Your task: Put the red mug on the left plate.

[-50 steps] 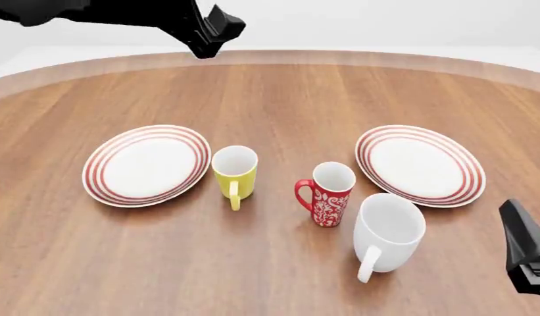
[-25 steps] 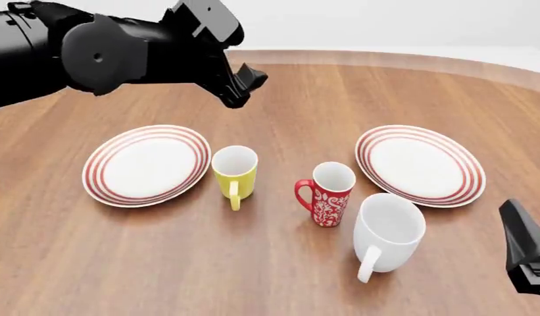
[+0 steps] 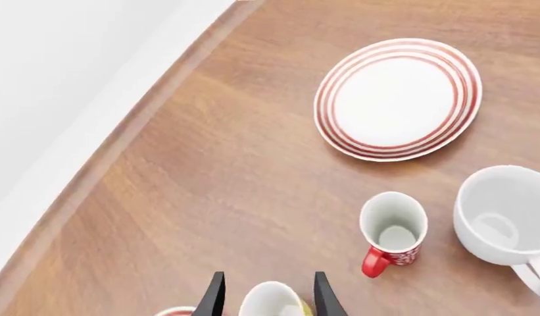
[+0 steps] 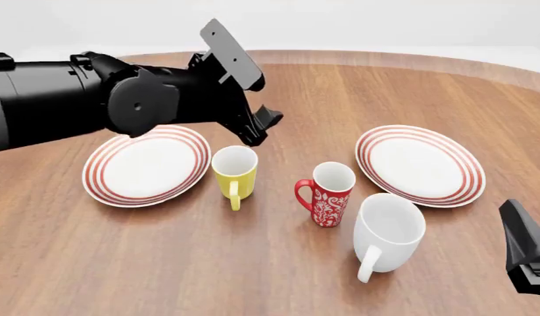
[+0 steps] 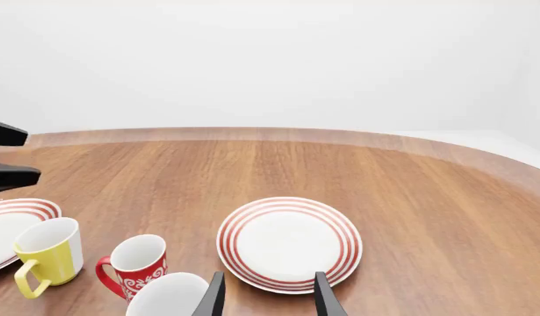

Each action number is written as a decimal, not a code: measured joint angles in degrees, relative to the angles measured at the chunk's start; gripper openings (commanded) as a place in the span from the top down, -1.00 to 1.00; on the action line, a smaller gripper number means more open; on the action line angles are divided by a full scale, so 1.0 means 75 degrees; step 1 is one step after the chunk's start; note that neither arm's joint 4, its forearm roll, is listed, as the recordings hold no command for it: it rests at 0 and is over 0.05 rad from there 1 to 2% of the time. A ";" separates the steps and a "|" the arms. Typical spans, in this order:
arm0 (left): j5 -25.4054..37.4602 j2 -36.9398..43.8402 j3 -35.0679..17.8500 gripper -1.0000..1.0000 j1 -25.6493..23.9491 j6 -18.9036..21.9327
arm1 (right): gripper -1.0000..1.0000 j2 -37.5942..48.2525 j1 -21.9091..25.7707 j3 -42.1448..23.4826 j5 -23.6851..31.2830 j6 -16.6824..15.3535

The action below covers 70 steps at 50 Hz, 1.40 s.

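front view: left gripper (image 4: 262,125) hangs above the yellow mug (image 4: 235,172), fingers apart. red mug (image 4: 327,193) stands untouched; right fingers (image 5: 215,295) also apart.

Three mugs stand on the tabletop (image 4: 279,276): one red mug (image 4: 329,193) with a white floral pattern, one yellow mug (image 4: 235,172), and one larger plain white mug (image 4: 388,233). There are two plates, both white with red rings: the left plate (image 4: 147,164) and the right plate (image 4: 419,164). Two black robot arms are in sight.
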 measured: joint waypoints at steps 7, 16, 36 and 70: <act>-0.0080 0.0170 0.0113 -1.00 -0.0158 -0.0043 | -1.00 0.0001 0.0000 0.0000 0.0000 0.0000; -0.0124 0.0368 0.0188 -1.00 -0.0313 -0.0133 | -1.00 0.0002 0.0000 0.0000 -0.0001 0.0000; -0.0311 0.0877 0.0260 -1.00 -0.0583 -0.0343 | -1.00 0.0001 0.0000 0.0000 -0.0001 0.0000; -0.0670 0.1705 0.0501 -1.00 -0.0785 -0.0457 | -1.00 0.0001 0.0000 0.0000 0.0000 0.0000</act>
